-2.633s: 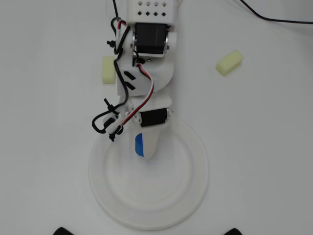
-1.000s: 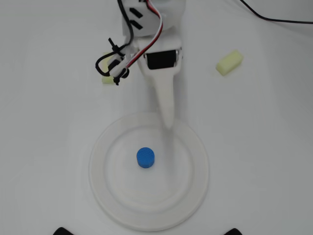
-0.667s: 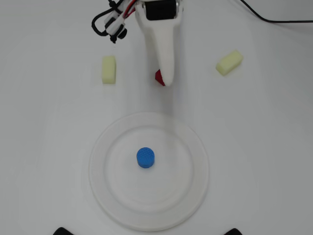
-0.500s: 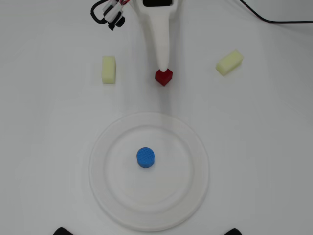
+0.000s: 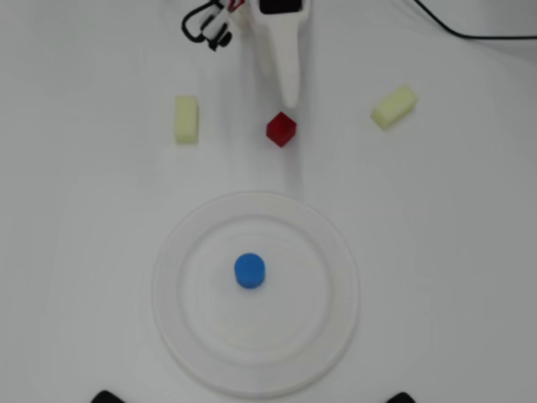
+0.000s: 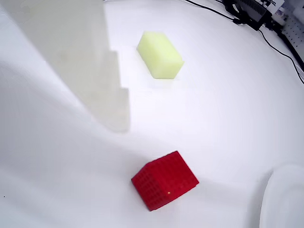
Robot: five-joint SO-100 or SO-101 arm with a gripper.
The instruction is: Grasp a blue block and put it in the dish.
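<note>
1. One blue block rests inside the dish, close to its centre, in the overhead view.
2. No brand, label or writing can be read on any item in either view.
3. The claw sits at the top of the overhead view, well apart from the dish, with its white finger tip pointing at the red cube just below it.
4. Claw state: it grips nothing; how far the jaws stand apart cannot be told from either view.
5. Two pale yellow blocks lie on the white bench: the left block and the right block, one on each side of the red cube.
6. A black cable crosses the top right corner.
7. The wrist view shows the red cube, one yellow block beyond it, and the dish rim at lower right.
</note>
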